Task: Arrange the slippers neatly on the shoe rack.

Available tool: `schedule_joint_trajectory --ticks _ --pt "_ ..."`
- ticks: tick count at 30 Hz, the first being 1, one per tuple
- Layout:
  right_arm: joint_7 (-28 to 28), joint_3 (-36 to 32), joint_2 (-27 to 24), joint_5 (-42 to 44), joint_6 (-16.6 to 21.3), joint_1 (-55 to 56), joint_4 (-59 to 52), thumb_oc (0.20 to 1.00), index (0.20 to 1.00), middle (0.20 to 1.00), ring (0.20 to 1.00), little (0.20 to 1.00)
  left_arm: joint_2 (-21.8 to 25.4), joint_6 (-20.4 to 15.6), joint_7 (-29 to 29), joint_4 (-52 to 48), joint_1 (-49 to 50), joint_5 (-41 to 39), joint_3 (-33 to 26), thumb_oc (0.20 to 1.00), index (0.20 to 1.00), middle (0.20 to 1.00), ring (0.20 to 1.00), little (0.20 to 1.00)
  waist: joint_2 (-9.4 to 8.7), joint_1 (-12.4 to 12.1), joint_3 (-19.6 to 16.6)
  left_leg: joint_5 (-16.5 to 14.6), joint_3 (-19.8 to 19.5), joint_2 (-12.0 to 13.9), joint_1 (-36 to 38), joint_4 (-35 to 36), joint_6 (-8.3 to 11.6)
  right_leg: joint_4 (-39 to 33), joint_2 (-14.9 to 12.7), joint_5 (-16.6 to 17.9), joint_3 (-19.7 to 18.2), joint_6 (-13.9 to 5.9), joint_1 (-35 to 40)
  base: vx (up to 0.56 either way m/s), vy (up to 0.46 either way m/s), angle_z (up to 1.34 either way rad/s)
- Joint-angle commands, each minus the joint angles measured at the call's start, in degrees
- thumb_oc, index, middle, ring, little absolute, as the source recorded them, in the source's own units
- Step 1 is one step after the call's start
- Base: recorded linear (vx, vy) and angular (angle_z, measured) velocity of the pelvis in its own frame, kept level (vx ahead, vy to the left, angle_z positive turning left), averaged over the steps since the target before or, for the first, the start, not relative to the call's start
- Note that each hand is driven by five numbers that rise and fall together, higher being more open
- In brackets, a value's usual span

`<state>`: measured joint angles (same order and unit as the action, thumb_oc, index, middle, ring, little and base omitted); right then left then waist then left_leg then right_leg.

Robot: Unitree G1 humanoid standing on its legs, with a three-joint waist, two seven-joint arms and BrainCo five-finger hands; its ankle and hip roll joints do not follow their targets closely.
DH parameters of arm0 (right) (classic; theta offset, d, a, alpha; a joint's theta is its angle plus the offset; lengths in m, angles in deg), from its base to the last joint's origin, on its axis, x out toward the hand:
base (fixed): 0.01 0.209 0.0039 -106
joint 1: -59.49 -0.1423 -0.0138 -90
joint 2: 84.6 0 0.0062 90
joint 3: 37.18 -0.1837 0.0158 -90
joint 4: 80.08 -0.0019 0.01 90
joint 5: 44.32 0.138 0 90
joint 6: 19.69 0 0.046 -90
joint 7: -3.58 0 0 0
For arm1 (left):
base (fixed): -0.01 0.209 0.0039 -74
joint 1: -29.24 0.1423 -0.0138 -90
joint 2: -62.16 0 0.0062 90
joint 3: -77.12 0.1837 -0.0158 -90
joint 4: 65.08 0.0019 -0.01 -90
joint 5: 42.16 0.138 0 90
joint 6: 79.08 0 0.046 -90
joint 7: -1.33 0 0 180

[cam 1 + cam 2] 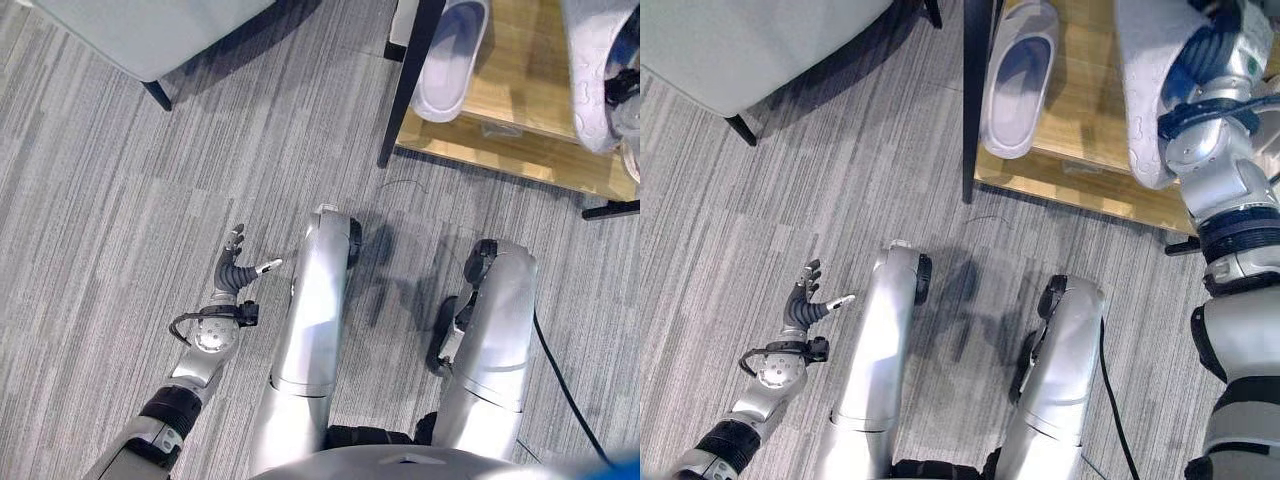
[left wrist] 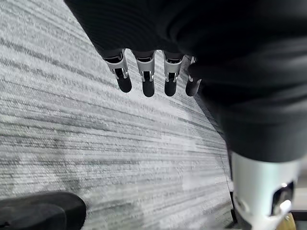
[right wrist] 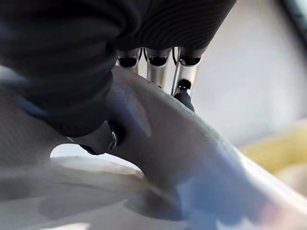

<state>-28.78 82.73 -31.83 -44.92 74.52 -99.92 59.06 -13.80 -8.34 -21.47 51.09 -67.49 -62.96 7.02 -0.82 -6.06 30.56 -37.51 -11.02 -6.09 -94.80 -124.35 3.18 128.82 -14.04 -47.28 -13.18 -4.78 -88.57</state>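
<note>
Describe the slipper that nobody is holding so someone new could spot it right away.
Find the wooden shoe rack beyond the robot's legs, with its black post. Just inside that post lies a pale slipper, flat on the shelf, opening up. The other slipper is further right, gripped in the right hand; this one lies free.

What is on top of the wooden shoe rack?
One pale slipper lies flat on the wooden shoe rack. A second slipper is above the rack, gripped by the right hand. Its far end is out of view.
</note>
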Motion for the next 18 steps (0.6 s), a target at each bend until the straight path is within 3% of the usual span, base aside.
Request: schedule_joint_trajectory --ticks 1,9,15,16,18 --pt "-0.07 0.79 -1.47 2.29 1.72 -7.68 -3.40 0.200 0.200 0.200 0.200 0.200 -0.82 -2.87 0.29 -0.56 0.08 -1.35 0.23 1.000 1.000 1.000 1.000 1.000 1.10 -1.73 -0.77 -8.76 -0.45 0.56 4.85 -3.99 -4.61 3.70 -0.24 5.32 -1.50 10.64 0.18 0.00 0.000 0.00" --pt "1.60 6.59 2.60 4.70 1.34 -14.56 9.30 0.200 0.200 0.200 0.200 0.200 0.20 -3.65 0.81 -0.97 1.48 -2.67 1.47 1.000 1.000 1.000 1.000 1.000 1.72 -3.31 -0.77 -9.22 -0.26 0.69 4.85 -3.19 -4.48 2.64 -0.56 6.01 -1.58 10.79 0.66 -0.02 0.039 0.00" --pt "1.65 6.18 3.64 7.82 1.64 -15.60 17.32 0.225 0.225 0.225 0.225 0.225 -0.37 -3.73 0.69 -0.56 1.71 -2.80 2.12 1.000 1.000 1.000 1.000 1.000 2.37 -3.87 -0.77 -9.46 -0.08 0.55 4.85 -2.29 -4.35 1.83 -0.83 6.36 -1.55 10.95 0.96 0.00 0.031 0.01" --pt "1.13 5.01 3.70 9.31 1.99 -15.31 17.61 1.000 1.000 1.000 1.000 1.000 -0.50 -3.76 0.53 -0.26 1.65 -2.75 2.25 1.000 1.000 1.000 1.000 1.000 2.41 -3.94 -0.77 -9.45 -0.02 0.45 4.85 -2.35 -4.34 1.90 -0.90 6.30 -1.49 10.94 1.02 0.00 0.000 0.00" --pt "0.94 4.67 3.78 9.51 2.06 -15.10 17.89 1.000 1.000 1.000 1.000 1.000 -0.56 -3.81 0.69 0.29 1.43 -3.14 2.44 1.000 1.000 1.000 1.000 1.000 2.43 -4.06 -0.77 -9.41 -0.17 0.29 4.85 -2.22 -4.28 1.84 -1.00 6.31 -1.35 10.98 1.15 0.00 0.000 0.00"
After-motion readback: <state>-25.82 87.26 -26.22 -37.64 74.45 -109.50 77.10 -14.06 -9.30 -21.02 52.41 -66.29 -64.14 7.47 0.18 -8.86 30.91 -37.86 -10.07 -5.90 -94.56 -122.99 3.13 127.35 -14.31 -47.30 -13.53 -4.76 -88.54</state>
